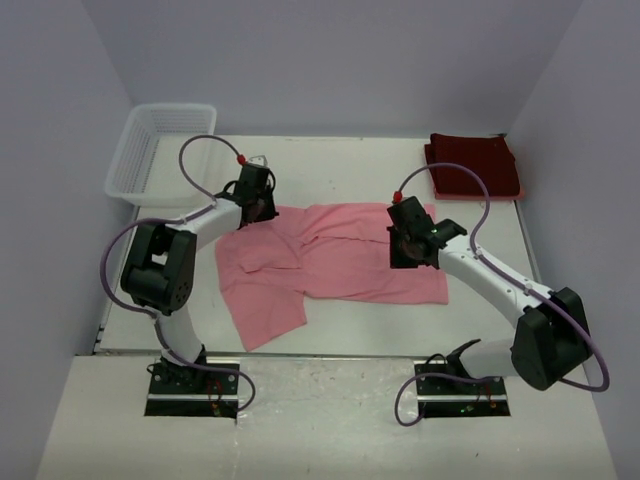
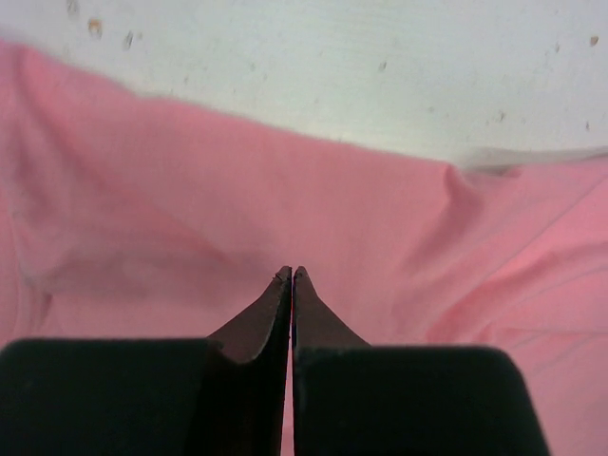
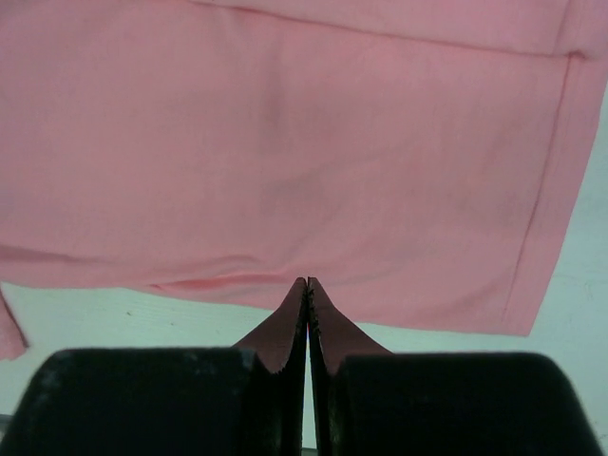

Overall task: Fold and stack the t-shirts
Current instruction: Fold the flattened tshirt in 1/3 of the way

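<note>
The light pink t-shirt (image 1: 330, 255) lies spread flat across the middle of the table, one sleeve trailing toward the front left. My left gripper (image 1: 258, 205) is down at its far left corner; in the left wrist view the gripper (image 2: 292, 274) is shut, its tips just above the pink cloth (image 2: 190, 190). My right gripper (image 1: 408, 245) sits at the shirt's far right part; its wrist view shows the gripper (image 3: 307, 282) shut in the air above the puckered edge of the pink cloth (image 3: 285, 142). The dark maroon t-shirt (image 1: 472, 165) lies folded at the back right corner.
A white lattice basket (image 1: 150, 150) stands at the back left corner, close behind the left arm. Bare white table (image 1: 340, 165) runs behind the pink shirt. Grey walls close in the back and both sides.
</note>
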You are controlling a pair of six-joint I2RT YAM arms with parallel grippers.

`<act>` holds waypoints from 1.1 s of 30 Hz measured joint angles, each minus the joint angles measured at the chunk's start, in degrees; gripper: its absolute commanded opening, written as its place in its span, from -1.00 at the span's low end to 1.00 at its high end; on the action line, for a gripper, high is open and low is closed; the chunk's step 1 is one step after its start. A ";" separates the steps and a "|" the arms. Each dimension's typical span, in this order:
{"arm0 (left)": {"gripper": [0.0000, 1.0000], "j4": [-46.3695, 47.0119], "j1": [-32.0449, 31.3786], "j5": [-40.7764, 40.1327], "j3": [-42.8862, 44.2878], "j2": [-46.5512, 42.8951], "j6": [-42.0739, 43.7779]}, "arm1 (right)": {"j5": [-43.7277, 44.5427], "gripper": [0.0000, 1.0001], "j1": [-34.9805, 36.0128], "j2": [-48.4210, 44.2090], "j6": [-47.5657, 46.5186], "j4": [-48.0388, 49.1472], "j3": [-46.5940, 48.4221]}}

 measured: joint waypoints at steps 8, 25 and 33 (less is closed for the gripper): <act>-1.00 0.61 2.93 1.70 9.29 12.28 1.55 | 0.37 -1.00 -0.28 -0.04 2.69 -0.39 -1.88; -1.00 0.70 9.81 8.11 23.28 23.39 2.99 | 3.67 -0.99 -4.04 5.88 4.50 -5.57 3.50; -1.00 0.48 10.05 8.48 24.70 24.30 3.93 | 4.22 -0.39 -6.95 11.58 5.55 -5.64 0.68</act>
